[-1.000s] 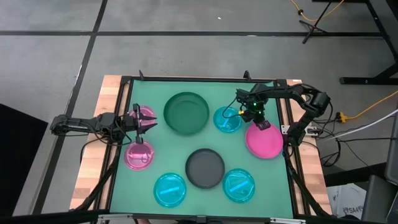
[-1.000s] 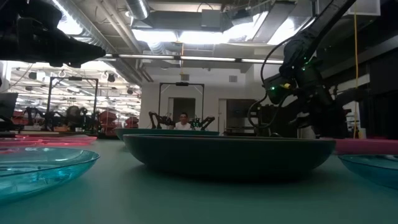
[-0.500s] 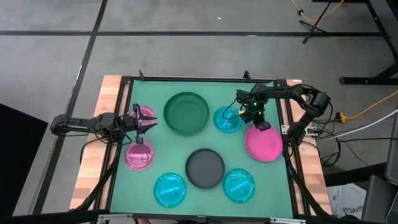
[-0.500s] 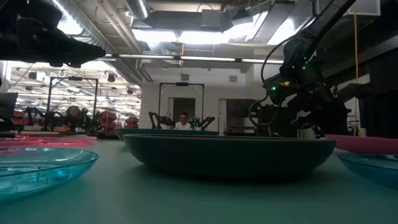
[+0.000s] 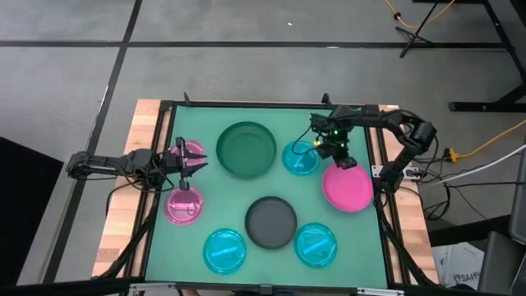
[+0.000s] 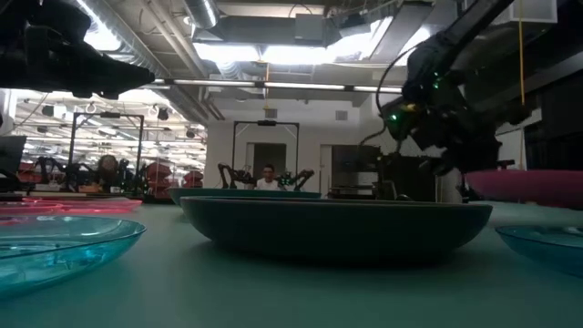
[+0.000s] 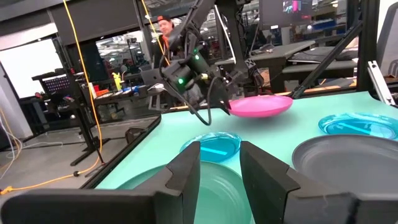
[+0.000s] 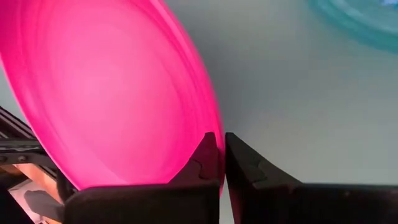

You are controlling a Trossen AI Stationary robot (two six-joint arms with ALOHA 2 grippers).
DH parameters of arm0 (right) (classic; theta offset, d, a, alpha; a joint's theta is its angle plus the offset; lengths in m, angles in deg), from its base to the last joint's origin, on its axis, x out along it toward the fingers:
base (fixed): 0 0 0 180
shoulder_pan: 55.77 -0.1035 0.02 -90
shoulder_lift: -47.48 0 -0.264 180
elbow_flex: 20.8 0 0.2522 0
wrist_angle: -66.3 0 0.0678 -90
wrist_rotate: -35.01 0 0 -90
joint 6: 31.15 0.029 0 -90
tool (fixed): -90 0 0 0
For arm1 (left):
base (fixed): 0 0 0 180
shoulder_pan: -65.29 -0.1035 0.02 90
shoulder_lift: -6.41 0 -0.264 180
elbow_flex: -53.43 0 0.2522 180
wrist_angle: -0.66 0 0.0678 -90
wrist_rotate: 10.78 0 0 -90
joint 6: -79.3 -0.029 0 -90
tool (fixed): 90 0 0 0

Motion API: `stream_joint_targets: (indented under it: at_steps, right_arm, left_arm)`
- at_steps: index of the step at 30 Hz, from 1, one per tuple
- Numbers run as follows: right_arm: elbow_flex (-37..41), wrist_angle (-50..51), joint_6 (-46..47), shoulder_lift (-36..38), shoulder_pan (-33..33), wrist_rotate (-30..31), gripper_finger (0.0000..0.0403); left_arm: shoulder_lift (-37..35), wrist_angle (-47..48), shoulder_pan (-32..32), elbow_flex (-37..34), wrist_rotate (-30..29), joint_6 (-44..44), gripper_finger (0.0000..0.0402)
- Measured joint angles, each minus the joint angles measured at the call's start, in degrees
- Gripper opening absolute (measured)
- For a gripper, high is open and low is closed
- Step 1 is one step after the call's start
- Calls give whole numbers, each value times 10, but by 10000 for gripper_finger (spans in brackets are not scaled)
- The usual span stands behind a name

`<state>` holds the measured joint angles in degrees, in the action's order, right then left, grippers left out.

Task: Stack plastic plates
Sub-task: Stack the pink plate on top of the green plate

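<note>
The pink plate [image 5: 348, 187] in my right gripper [image 5: 343, 161] is off the table near the right edge; it also shows in the low view as the pink plate [image 6: 528, 186]. My left gripper [image 5: 197, 159] is open and hovers over a second pink plate [image 5: 191, 153] at the far left. A third pink plate [image 5: 184, 205] lies nearer. The dark green plate [image 5: 246, 150], the dark grey plate [image 5: 271, 222] and three cyan plates [image 5: 301, 158] [image 5: 224, 250] [image 5: 316, 244] lie flat on the mat. My right gripper [image 8: 221, 138] pinches the pink plate's rim [image 8: 208, 140] between its two fingers, one inside the rim and one outside. The fingers reach down from above onto the rim's far side [image 5: 341, 169]. The plate is lifted clear of the table and sits nearly level.
A black frame [image 5: 246, 104] borders the green mat. The cyan plate [image 7: 211, 147] lies just left of the held plate. Open mat shows between the green and grey plates. Behind the table stand other benches, and a person [image 6: 268, 178].
My right gripper has risen, staying shut on the pink plate's rim, and shifted slightly toward the far edge. The pink plate, which lay on the table a second ago, is now lifted clear.
</note>
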<state>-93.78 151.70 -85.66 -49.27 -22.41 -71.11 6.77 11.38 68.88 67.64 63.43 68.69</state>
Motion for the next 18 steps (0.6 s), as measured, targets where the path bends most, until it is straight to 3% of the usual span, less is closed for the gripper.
stream_joint_targets:
  at_steps: [8,18]
  right_arm:
    - [-103,22,11,0,0,0,0]
    - [-215,-45,160,0,0,0,0]
  left_arm:
    - [0,0,0,0,0,0,107]
    - [0,0,0,0,0,0,107]
